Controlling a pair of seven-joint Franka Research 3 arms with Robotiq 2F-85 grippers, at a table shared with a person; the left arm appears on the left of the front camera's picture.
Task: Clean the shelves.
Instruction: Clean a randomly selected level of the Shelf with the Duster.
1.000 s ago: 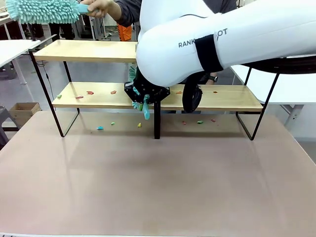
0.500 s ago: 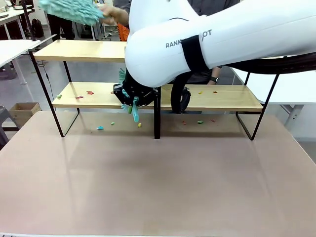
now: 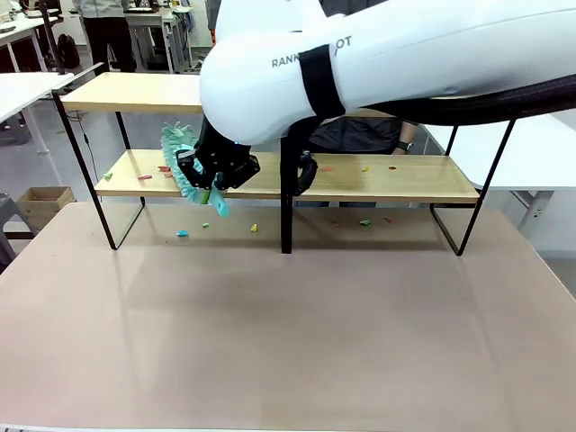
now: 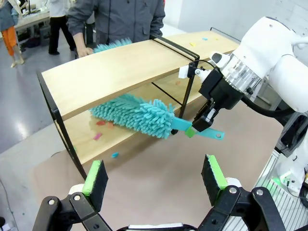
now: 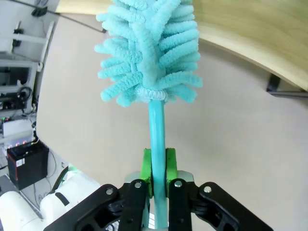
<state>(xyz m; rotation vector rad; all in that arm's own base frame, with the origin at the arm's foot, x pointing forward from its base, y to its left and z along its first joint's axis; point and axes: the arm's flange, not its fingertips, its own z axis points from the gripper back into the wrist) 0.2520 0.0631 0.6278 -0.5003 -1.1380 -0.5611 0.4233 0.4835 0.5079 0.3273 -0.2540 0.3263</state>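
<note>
**A:** What does your left wrist view give you that the front view hides?

**B:** There you see the left jaws released, green pads (image 4: pixel 95 175) wide apart with nothing between them, hanging above the desk (image 4: pixel 159 163). You also see a person (image 4: pixel 120 17) behind the shelves (image 4: pixel 110 72), one hand (image 4: pixel 85 51) holding a second duster (image 4: pixel 111 45) at the top board.

**A:** And the right arm?

**B:** In the front view your right arm (image 3: pixel 378 54) reaches across the middle to the left half of the shelves, which stand at the far side of the desk. The right jaws are clenched on the handle of a teal duster (image 3: pixel 180 155). Your right wrist view shows that handle pinched between the pads, fluffy head pointing away. The head sits between the two boards, left of the black divider (image 3: pixel 286 193). You cannot tell whether it touches the lower one.

**A:** What lies on the boards?

**B:** Small coloured scraps (image 3: pixel 165 168) on the lower board, and a few more bits (image 3: pixel 182 233) on the desk beneath it.
</note>
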